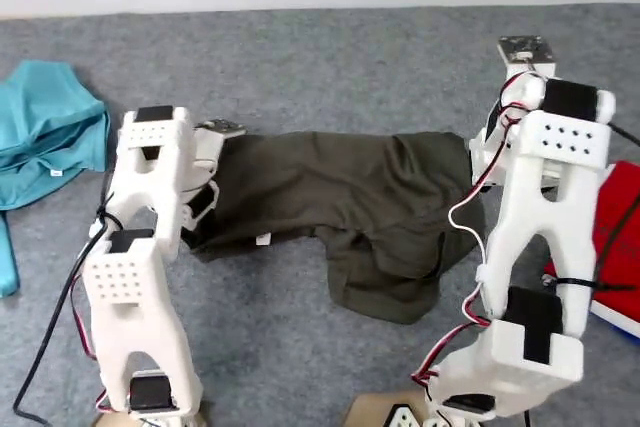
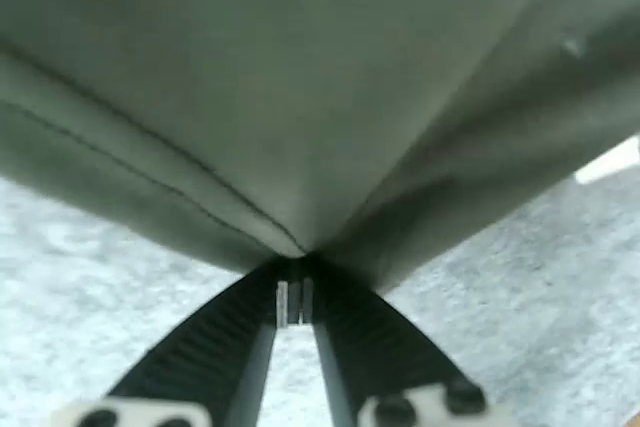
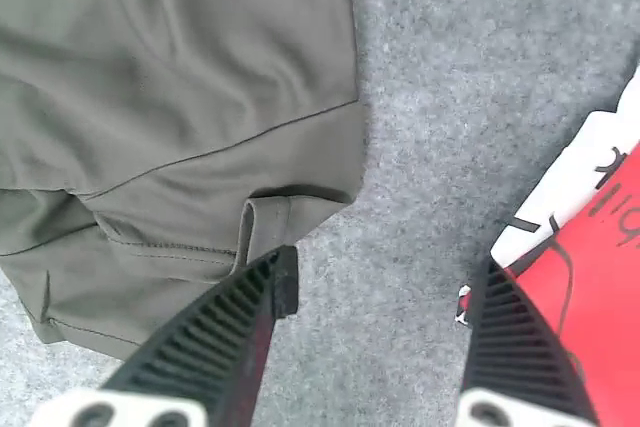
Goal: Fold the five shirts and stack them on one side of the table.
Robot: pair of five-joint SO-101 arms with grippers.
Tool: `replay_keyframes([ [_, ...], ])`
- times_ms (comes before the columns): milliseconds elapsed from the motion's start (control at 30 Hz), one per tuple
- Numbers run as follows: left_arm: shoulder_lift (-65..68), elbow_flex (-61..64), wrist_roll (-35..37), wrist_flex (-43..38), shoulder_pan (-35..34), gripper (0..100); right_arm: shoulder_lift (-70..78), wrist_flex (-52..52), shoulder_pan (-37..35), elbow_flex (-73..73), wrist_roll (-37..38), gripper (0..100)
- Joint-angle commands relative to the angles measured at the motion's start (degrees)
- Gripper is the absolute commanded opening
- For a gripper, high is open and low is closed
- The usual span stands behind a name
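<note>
An olive-green shirt (image 1: 340,207) lies crumpled across the middle of the grey table. My left gripper (image 2: 295,292) is shut on a pinch of the olive shirt's (image 2: 300,97) cloth, which still lies on the table. In the high view the left arm (image 1: 150,207) stands at the shirt's left end. My right gripper (image 3: 385,292) is open over bare table, one finger (image 3: 250,317) at the hem of the olive shirt (image 3: 170,97), the other finger (image 3: 515,337) by a red and white shirt (image 3: 590,237). The right arm (image 1: 540,207) stands at the shirt's right end.
A teal shirt (image 1: 45,132) is bunched at the table's far left. The red and white shirt (image 1: 615,247) lies at the right edge, behind the right arm. Grey felt (image 1: 330,67) covers the table, with open room at the back.
</note>
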Motion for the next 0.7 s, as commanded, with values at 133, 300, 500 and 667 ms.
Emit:
replay_keyframes([
  [133, 2.29, -10.68, -3.96, 0.35, -2.99, 1, -3.03, -0.22, -0.84, -3.96, -0.35, 27.3],
  [300, 2.20, -11.74, -5.71, 0.35, -3.16, 1, -3.03, -1.01, -1.27, -3.87, -0.35, 27.3],
  [500, 1.14, -9.45, -5.45, 0.62, -2.64, 1, -3.03, -3.12, -1.27, -3.87, -0.35, 27.3],
  [667, -4.75, -5.32, -5.54, 0.62, -2.64, 7, -2.95, -3.91, -1.27, -3.78, -0.35, 27.3],
])
